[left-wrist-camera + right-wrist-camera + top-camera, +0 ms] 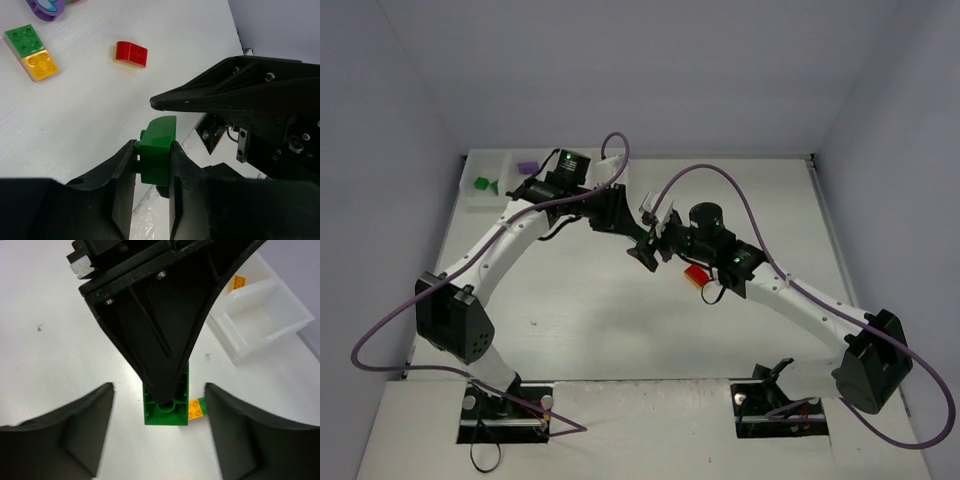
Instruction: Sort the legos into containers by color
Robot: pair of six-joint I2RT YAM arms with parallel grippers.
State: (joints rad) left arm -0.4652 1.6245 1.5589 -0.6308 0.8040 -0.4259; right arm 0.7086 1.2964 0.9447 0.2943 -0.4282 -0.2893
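Where the two claws meet over mid-table, room is tight: left gripper [153, 146] and right gripper [159, 388] sit nose to nose, while bare white table [620, 330] lies open around them, toward the near edge and toward the right side alike. Left gripper clamped on a green lego [159, 142], one finger on each flat side, the brick apparently held clear of the surface. Right gripper spread wide, holding nothing; its two fingers [75, 430] stand either side of the left claw's tip and the green lego, with a gap on both sides in the wrist view. Left arm runs up the left side of the table, bends near the tray [478, 200], then reaches rightward to centre. Right arm comes in on a diagonal from the near right corner, wrist pointed left. Tray sits at the far left corner, its right end close behind the claws: green pieces [480, 183] toward its left end, a purple piece [527, 167] further right, an orange piece [238, 282] in a compartment seen from the right wrist. Loose on the table: a red lego [696, 272] just beside the right wrist, and a green-and-yellow joined pair [31, 52] near it. Plain pale walls [650, 70] close three sides; purple cables [705, 168] loop off both arms.
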